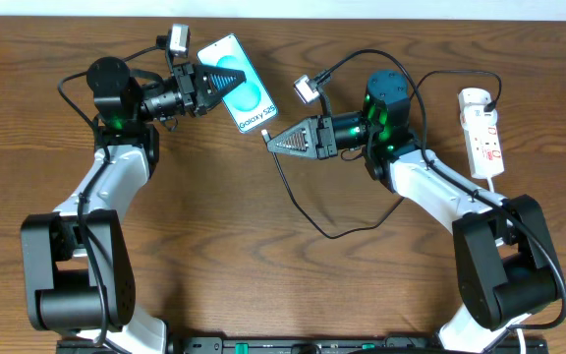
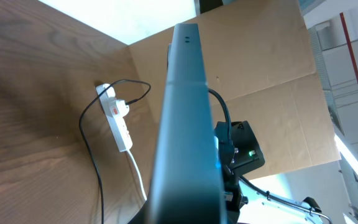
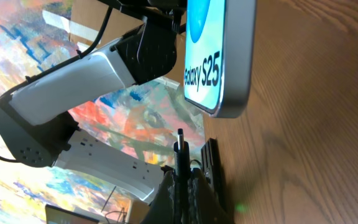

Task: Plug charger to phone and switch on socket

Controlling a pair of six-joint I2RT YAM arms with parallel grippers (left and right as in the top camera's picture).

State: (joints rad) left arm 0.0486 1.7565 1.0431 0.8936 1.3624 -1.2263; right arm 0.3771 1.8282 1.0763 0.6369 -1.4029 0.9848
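right pincer [image 1: 271, 139] clamped on the charger [image 3: 179, 142] tip | phone [image 1: 254, 103] just ahead, gripped by left pincer [image 1: 220, 85] | tip looks off-centre from the phone's bottom edge, I'd line up first, push slow | socket [image 1: 483, 133] well behind, later

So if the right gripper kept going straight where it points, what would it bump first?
Probably the phone, which the left gripper holds up. The right gripper pinches the charger tip, and it aims near the phone's bottom edge. Depth is unclear, so it might just slip past.
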